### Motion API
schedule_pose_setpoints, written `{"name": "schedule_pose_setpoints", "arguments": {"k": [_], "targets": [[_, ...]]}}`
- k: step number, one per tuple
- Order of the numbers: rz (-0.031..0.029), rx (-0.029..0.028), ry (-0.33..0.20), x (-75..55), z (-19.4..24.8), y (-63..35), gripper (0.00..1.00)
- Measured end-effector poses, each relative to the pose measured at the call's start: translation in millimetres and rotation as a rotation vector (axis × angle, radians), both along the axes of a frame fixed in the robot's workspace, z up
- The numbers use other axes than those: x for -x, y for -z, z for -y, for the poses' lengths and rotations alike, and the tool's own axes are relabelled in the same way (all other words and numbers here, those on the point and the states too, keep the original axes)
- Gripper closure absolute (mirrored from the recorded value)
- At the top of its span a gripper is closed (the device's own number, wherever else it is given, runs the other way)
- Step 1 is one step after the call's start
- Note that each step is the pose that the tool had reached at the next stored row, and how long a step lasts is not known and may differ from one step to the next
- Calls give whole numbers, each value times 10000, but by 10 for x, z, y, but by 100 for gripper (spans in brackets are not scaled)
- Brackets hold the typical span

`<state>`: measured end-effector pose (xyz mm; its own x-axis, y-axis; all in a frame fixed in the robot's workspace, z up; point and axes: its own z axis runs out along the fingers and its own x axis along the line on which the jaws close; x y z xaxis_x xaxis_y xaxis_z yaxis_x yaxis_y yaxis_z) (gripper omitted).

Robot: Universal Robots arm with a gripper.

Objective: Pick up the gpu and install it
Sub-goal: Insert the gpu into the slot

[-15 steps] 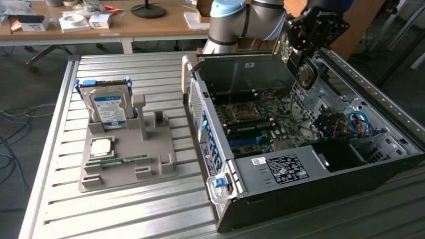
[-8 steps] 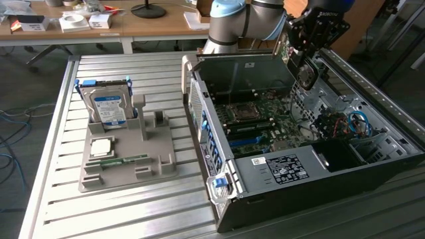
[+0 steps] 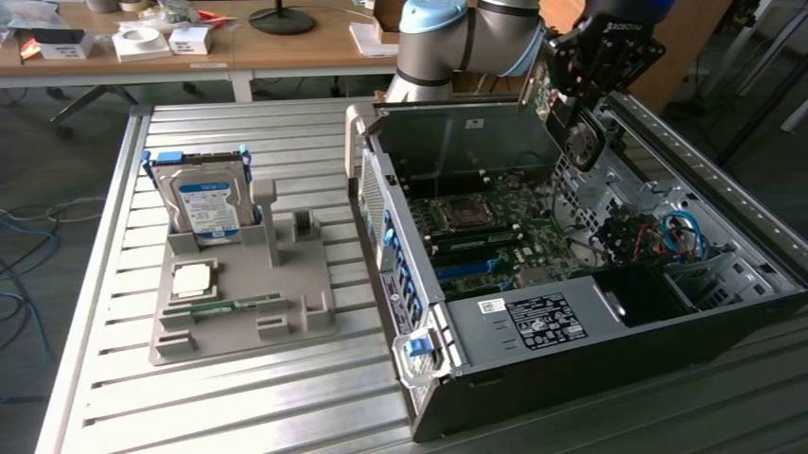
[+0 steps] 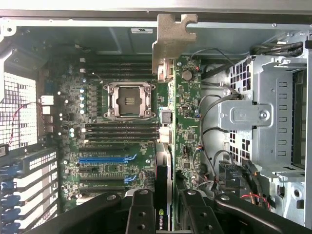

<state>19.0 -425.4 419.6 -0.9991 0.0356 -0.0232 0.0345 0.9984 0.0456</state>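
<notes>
Silver-grey arm (image 3: 499, 38) here, thick tubular sections and fat rounded joints, one capped with a pale blue cap (image 3: 430, 17). On to the gripper (image 3: 578, 102): boxy black housing, white lettering across it. Up close its fingers (image 4: 141, 214) are chunky matte-black links, a round pin (image 4: 111, 197) at each knuckle.

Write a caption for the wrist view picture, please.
The hand holds the gpu edge-on over the open computer's motherboard.

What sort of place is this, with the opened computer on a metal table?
Probably a robotics lab or workshop: a robot arm holds a gpu over an open computer case on a metal table, a grey tray carries a hard drive, and cluttered desks stand behind.
</notes>
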Motion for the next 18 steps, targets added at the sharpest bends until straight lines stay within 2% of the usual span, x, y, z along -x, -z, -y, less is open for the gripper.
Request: {"name": "schedule_pose_setpoints", "arguments": {"k": [7,18], "targets": [[0,0,-139,0,0,0,74],[0,0,-2055,0,0,6,74]]}}
